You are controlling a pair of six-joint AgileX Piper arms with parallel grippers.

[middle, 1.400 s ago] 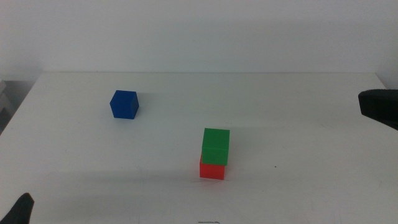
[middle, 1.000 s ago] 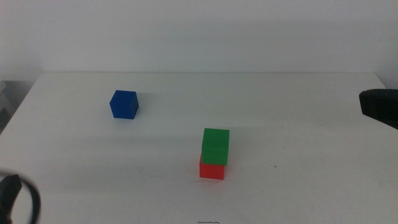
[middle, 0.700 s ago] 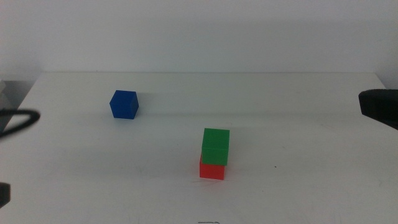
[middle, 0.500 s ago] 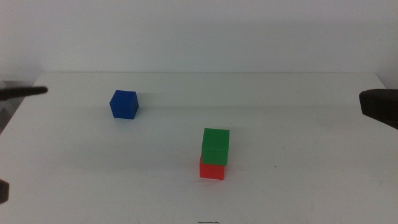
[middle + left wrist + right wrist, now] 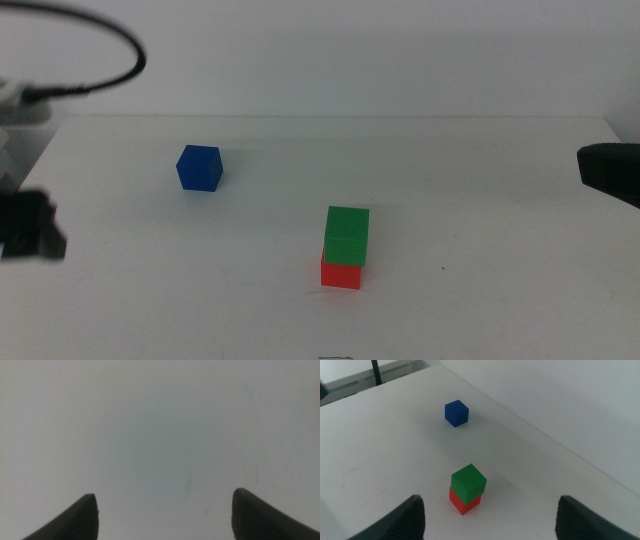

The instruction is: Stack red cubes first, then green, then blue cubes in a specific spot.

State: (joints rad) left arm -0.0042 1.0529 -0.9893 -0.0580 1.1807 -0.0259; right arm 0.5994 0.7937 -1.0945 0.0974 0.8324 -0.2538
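The green cube (image 5: 347,235) sits on the red cube (image 5: 341,273) right of the table's middle, turned slightly askew on it. The blue cube (image 5: 200,167) stands alone at the back left. My left gripper (image 5: 30,225) is a dark blur at the left edge, well left of the blue cube; its wrist view shows it open (image 5: 162,515) over bare white table. My right gripper (image 5: 610,172) waits at the right edge, open (image 5: 490,520). The right wrist view shows the green cube (image 5: 468,482), the red cube (image 5: 465,502) and the blue cube (image 5: 456,413).
A dark cable (image 5: 105,75) arcs over the back left corner. The white tabletop (image 5: 480,200) ends at a wall behind. Bare surface lies between the blue cube and the stack.
My left arm has come up into view at the left edge, and its cable has swung up to the top left. The cubes and the right gripper have not moved.
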